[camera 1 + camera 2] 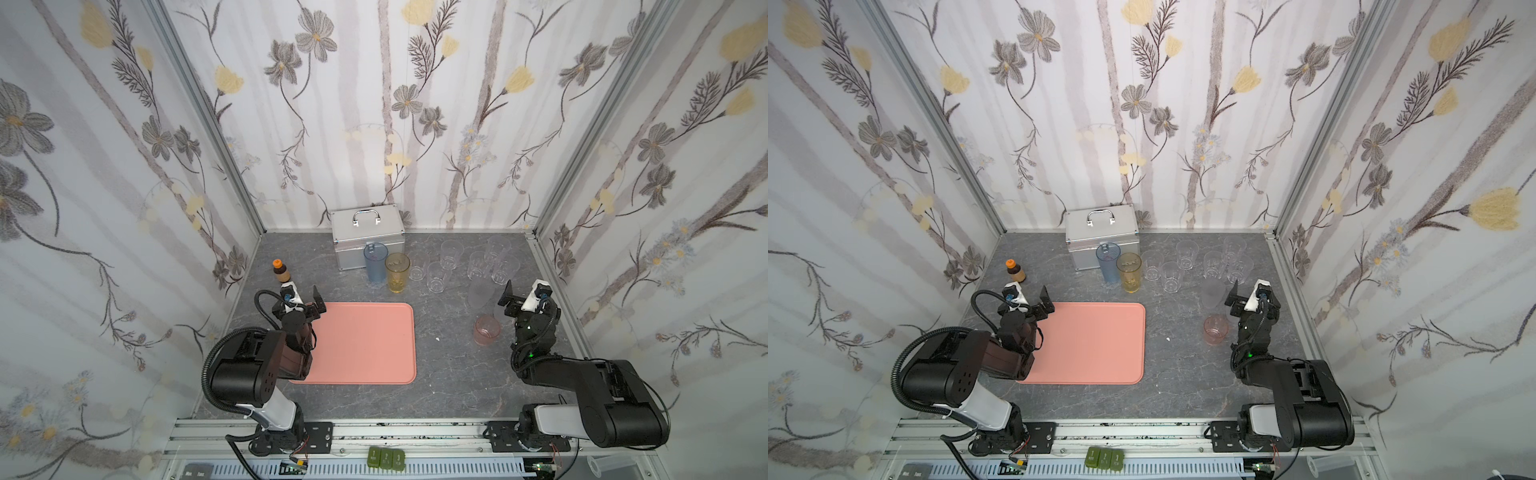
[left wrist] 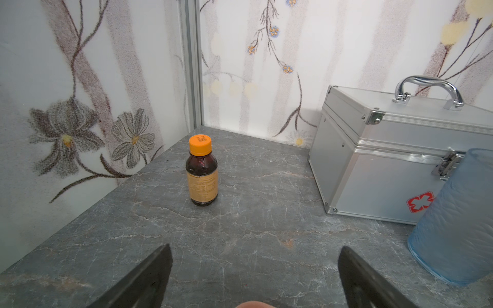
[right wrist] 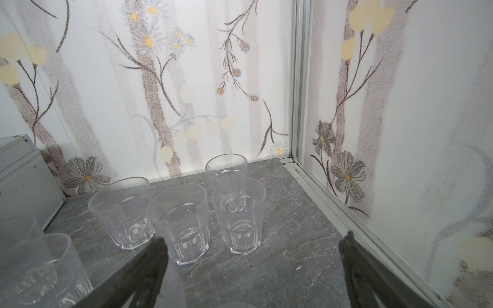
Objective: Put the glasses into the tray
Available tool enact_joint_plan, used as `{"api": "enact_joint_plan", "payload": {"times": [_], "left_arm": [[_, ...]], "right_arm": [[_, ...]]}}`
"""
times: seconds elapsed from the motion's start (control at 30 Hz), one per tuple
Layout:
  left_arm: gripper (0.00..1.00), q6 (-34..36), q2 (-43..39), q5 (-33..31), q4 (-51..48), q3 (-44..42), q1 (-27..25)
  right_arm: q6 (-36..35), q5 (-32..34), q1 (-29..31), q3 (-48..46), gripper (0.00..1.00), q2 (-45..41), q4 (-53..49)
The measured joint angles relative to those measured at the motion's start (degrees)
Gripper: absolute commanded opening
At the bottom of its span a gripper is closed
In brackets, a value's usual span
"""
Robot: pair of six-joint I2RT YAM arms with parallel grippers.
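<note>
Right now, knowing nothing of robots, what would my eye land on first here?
The salmon-pink tray lies bare on the grey table, with the black left arm at its left edge and the right arm further right. Behind it stand a blue glass and an amber glass before a silver case, with clear tumblers to their right. A short pink glass stands by the right arm.

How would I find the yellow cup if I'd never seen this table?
Look for the silver metal case at the back wall. Two tall coloured glasses stand by its front. The amber glass is the right-hand one, beside the blue glass; every glass further right is clear, frosted or pink.
</note>
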Motion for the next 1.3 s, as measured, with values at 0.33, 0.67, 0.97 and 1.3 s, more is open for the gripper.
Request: {"api": "enact_joint_plan", "payload": {"times": [0.33,0.67,0.97,1.3], "left_arm": [[1.0,-0.76,-0.07,-0.52,0.0,0.0,0.87],[1.0,-1.31,-1.49,-1.99,0.04,-0.57,-0.2],[1.0,-0.57,-1.2,-3.63,0.0,-0.28,-0.76],[1.0,-0.2,-1.81,-3.63,-0.04,-0.42,-1.05]], "right_arm": [[0.0,0.0,0.0,0.0,1.0,0.0,0.0],[-0.66,0.7,1.92,-0.87,1.0,-2.84,0.76],[-1.92,2.99,2.47,-0.74,1.0,-2.51,1.92],[-0.81,4.11,3.02,13.79,1.0,-10.71,-20.13]]}}
